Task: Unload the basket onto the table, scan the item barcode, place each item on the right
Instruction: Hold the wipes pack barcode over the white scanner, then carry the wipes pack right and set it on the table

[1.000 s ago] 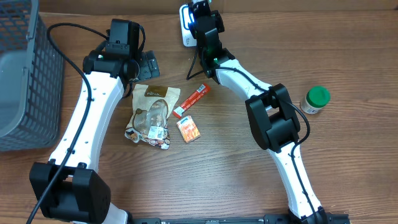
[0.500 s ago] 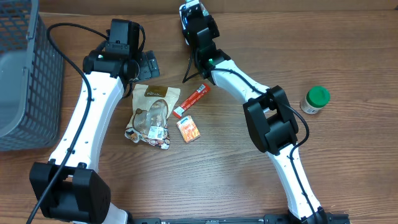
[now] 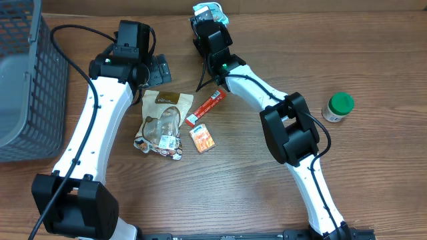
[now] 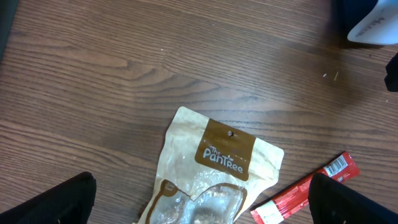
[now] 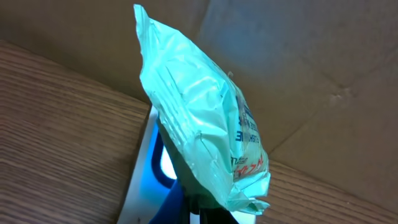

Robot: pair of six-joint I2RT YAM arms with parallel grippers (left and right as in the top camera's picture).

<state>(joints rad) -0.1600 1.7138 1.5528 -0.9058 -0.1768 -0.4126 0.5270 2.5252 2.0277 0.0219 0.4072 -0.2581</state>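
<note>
The green packet [image 5: 199, 118] is hanging at the tabletop's far edge, right over the glowing white scanner [image 5: 144, 186], the right gripper [image 3: 209, 20] clamping it. The left gripper [image 4: 202, 202] is hovering, jaws wide, above the Pantree pouch [image 4: 217, 168].

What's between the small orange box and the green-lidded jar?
In the overhead view, only the right arm crosses between the orange box and the green-lidded jar. The rest of that stretch is bare wooden table.
</note>
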